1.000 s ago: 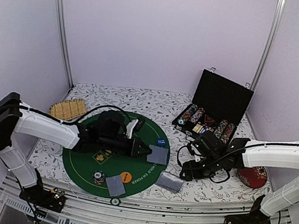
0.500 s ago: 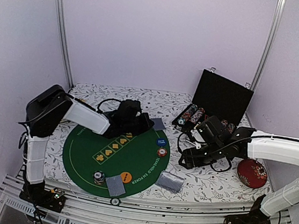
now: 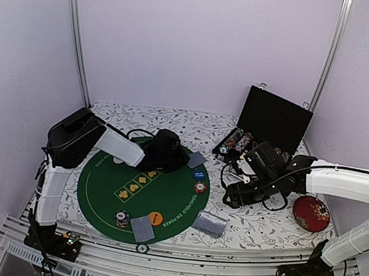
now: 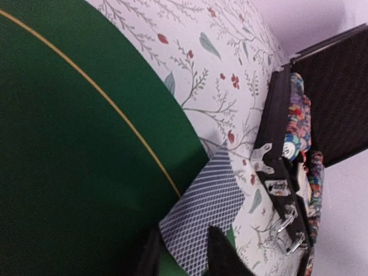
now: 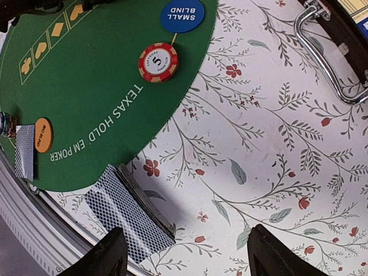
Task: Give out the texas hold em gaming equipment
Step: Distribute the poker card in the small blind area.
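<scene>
At the far right rim of the green felt mat (image 3: 106,182), seen from above, the left gripper (image 3: 183,158) sits low beside a single blue-grey card (image 3: 197,159) that lies across the mat's edge onto the floral cloth (image 3: 260,233). A blue button (image 3: 199,175) and a red-and-white chip (image 3: 199,187) lie on the felt nearby. An orange button (image 3: 155,218), a chip stack (image 3: 122,219) and a second card (image 3: 141,228) sit at the near rim. The deck (image 3: 209,224) rests on the cloth just off the mat, and the right gripper (image 3: 231,198) hangs beyond it, in front of the open black case (image 3: 273,121). A red disc (image 3: 311,214) lies further right. In the left wrist view the two dark fingers (image 4: 221,253) stand a little apart with the patterned card's near corner showing between them. Whether either one touches it cannot be told. The case's rows of chips (image 4: 299,115) lie beyond. In the right wrist view the fingers (image 5: 112,253) are spread wide with nothing between them above bare cloth. The deck lies just beside the left one, against the mat's edge. The button reads SMALL BLIND, the chip bears a 5, and the case's chrome handle (image 5: 322,52) lies at the upper right.
</scene>
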Available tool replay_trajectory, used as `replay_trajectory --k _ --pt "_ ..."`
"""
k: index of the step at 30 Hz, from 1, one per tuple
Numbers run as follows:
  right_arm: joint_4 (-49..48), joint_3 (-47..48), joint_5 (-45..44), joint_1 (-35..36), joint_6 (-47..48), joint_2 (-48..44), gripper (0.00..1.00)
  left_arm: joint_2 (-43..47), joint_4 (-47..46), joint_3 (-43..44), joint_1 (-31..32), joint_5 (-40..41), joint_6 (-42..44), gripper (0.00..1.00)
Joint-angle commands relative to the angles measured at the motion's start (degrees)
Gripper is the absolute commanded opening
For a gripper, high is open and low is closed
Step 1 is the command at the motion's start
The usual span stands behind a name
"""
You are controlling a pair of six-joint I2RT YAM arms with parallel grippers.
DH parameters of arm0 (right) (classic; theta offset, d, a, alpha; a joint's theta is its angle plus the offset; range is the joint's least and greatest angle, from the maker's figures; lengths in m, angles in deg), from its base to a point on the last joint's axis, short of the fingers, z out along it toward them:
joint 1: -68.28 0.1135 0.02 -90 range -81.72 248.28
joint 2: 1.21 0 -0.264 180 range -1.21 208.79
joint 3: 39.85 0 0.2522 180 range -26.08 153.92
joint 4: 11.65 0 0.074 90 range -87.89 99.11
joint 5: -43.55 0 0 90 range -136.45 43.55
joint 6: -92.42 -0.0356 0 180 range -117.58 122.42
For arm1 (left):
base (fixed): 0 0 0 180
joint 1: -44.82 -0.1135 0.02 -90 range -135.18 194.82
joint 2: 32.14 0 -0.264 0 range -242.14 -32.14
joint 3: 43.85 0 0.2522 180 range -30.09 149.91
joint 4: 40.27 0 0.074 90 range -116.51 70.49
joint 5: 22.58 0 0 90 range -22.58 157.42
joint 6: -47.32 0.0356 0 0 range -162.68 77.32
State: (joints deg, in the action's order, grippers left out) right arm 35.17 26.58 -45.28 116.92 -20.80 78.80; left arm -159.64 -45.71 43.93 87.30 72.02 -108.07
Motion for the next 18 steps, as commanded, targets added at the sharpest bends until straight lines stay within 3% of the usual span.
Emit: replay_trajectory --k 1,4,10,14,18 --pt "0.34 0.02 1.33 -1.18 0.80 1.58 0.74 4.31 4.06 -1.09 -0.57 5.43 3.53 0.43" --pt "-0.40 -1.17 1.59 -1.46 -0.70 2.16 0.76 7.92 5.13 -2.06 -0.22 7.27 6.40 0.56" --pt "-2.70 -4.44 3.40 -1.43 -4.84 3.05 0.82 21.03 3.20 -10.35 4.35 5.55 17.89 0.67" --pt "-4.82 -6.79 4.26 -0.17 -6.02 3.58 0.85 27.34 5.89 -15.88 8.40 -1.42 24.38 0.76" --pt "-6.04 -7.69 3.58 2.17 -7.42 3.46 0.86 29.71 7.18 -20.95 10.31 -12.78 24.66 0.76"
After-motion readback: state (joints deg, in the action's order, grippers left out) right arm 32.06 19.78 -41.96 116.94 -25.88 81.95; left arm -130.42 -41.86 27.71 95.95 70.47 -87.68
